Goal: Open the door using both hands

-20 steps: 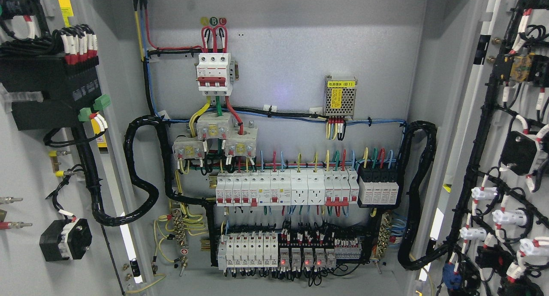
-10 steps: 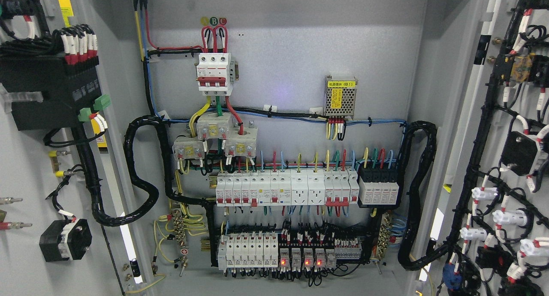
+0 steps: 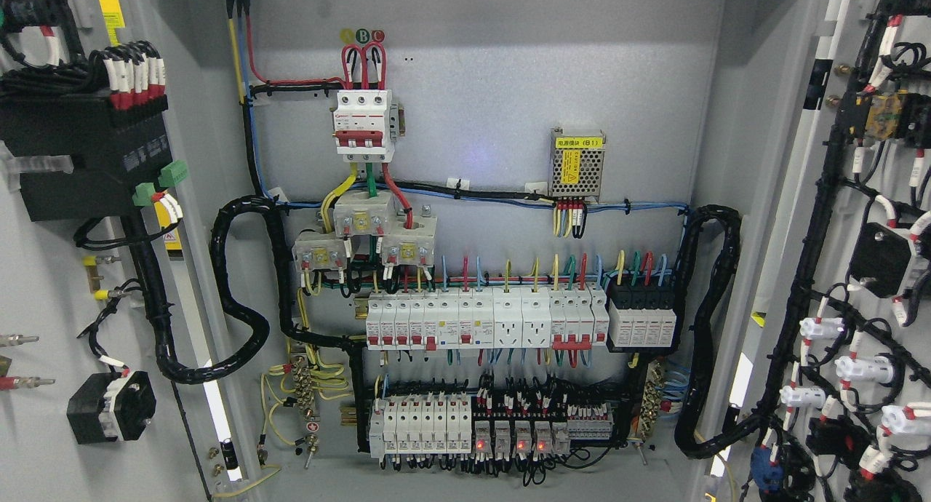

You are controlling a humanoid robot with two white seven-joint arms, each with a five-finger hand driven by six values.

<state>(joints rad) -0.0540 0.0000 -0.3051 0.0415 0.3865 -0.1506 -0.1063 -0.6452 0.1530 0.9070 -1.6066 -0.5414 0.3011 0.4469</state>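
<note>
Both grey cabinet doors stand swung wide. The left door (image 3: 44,284) fills the picture's left edge, its inner face carrying a black module and wiring. The right door (image 3: 807,218) fills the right edge, with black cable bundles and white connectors on its inner face. Between them the cabinet's back panel (image 3: 494,87) is fully exposed. Neither of my hands nor any arm shows in the head view.
On the back panel sit a red-and-white main breaker (image 3: 364,124), a small mesh power supply (image 3: 577,164), a row of white breakers (image 3: 484,321) and a lower row of relays (image 3: 494,425) with red lights. Thick black conduits (image 3: 240,298) loop at both sides.
</note>
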